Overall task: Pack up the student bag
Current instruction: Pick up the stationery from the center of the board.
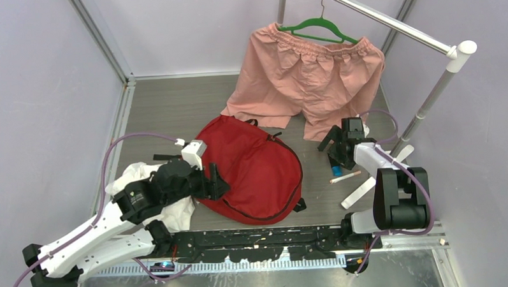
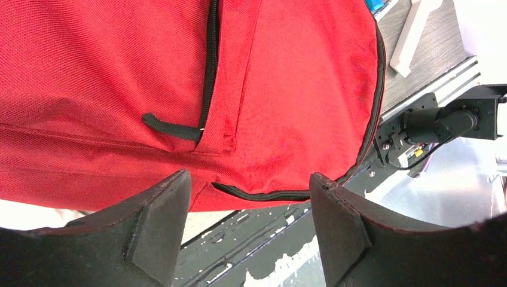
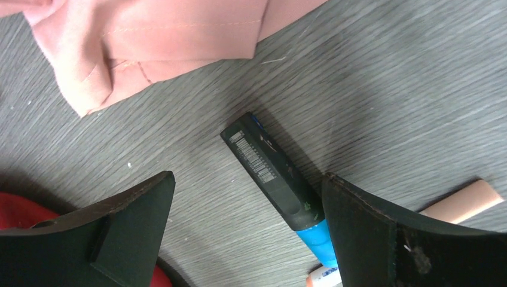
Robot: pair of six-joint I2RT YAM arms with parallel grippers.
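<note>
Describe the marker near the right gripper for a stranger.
Right of the red backpack, below the hanging pink shorts, is the right gripper. The marker lies flat under its open jaws: dark grey, barcoded, blue-ended, unlike the peach stick beside it.

The right gripper point(image 3: 246, 179) has its jaws spread wide, gripping nothing. Between the fingers, nearer the right-hand one, a dark marker point(image 3: 269, 170) with a blue end lies on the grey table point(image 3: 388, 89). A peach stick point(image 3: 463, 202) emerges behind that finger. Pink fabric point(image 3: 167, 36) lies ahead. A red corner of the student bag point(image 3: 15, 212) shows beside the left-hand finger.
</note>
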